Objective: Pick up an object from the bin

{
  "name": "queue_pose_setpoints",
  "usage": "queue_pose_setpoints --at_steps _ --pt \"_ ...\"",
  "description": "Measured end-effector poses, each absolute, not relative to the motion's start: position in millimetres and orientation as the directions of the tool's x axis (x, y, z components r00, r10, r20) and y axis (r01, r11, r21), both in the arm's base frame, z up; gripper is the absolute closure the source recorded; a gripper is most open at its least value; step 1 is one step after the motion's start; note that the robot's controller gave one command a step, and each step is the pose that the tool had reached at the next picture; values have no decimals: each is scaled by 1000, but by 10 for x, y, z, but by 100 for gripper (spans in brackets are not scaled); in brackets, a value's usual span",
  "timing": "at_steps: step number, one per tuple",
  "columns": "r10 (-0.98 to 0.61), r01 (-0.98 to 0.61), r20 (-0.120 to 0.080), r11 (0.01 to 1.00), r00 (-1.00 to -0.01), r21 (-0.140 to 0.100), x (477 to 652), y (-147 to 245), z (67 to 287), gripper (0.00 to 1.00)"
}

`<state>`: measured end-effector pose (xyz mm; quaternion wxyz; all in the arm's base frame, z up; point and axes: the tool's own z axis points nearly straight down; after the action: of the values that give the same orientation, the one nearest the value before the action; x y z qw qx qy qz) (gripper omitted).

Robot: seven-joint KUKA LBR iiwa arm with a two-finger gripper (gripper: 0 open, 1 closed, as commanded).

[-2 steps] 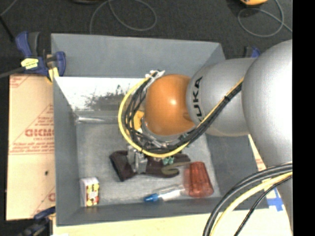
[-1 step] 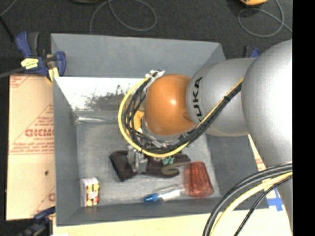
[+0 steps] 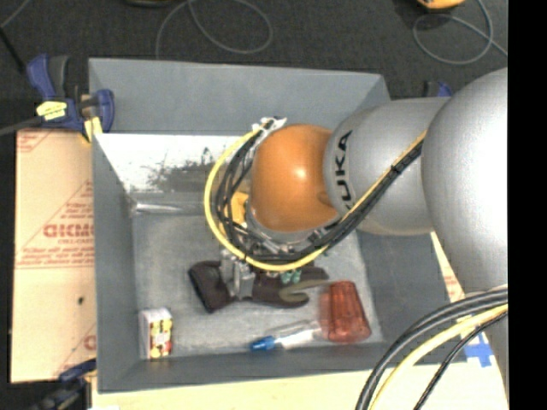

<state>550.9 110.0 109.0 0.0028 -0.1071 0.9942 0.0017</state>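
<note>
Nearest, a blue-tipped pen (image 3: 280, 342), small box (image 3: 156, 332) and red block (image 3: 344, 312) lie by the front wall; behind, the gripper (image 3: 237, 277) sits low on a dark brown floppy thing (image 3: 208, 287) mid-bin, and I cannot tell how far open it is. Likely the grasp step: next, close firmly and lift straight

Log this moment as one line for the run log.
phase: gripper low over dark brown thing | location: bin middle | nearby: red handle, blue-tipped pen | grasp: unconfirmed
</note>
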Motion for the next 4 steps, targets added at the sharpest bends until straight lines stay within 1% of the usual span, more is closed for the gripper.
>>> queue_pose_setpoints --at_steps 1,2,3,4 --pt "-196 -196 -9 981 -981 3 5522 1226 1117 100" --pt "-220 -220 -12 975 -975 3 5583 1400 1230 0" --pt "-219 -219 -11 976 -976 4 5582 1400 1230 0" --pt "-217 -217 -14 976 -976 3 5791 979 709 100"
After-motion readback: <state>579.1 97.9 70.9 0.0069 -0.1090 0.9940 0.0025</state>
